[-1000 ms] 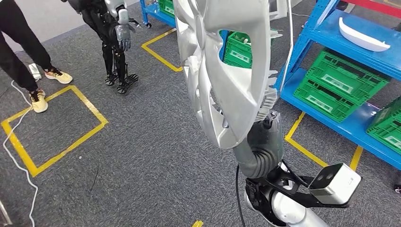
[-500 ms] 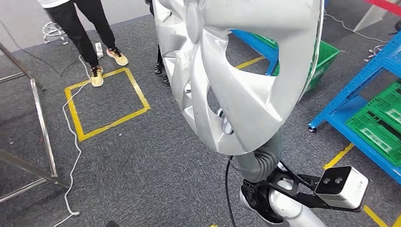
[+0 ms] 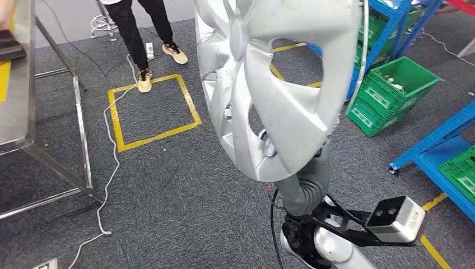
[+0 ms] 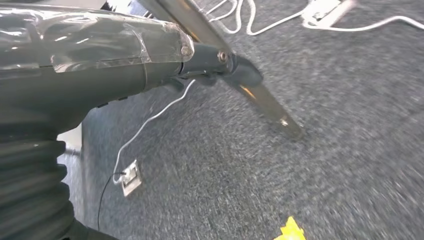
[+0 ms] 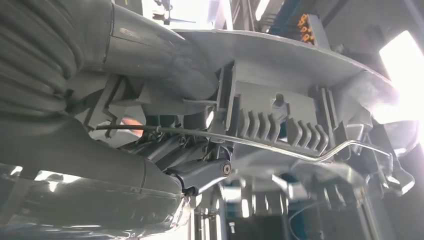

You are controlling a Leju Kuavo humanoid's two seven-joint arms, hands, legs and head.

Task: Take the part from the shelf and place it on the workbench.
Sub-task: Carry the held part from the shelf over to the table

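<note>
The right hand (image 5: pixel 165 150) is gripping the silver hubcap (image 3: pixel 280 84) by its lower rim, fingers closed around the ribbed back, and is holding it upright and high above the grey carpet (image 3: pixel 185 196). A steel workbench (image 3: pixel 17 78) is standing at the far left. The left hand (image 4: pixel 100 60) is hanging over the floor; its fingers are too hidden to judge. A person's legs (image 3: pixel 143 28) are standing beyond a yellow floor square (image 3: pixel 154 109).
</note>
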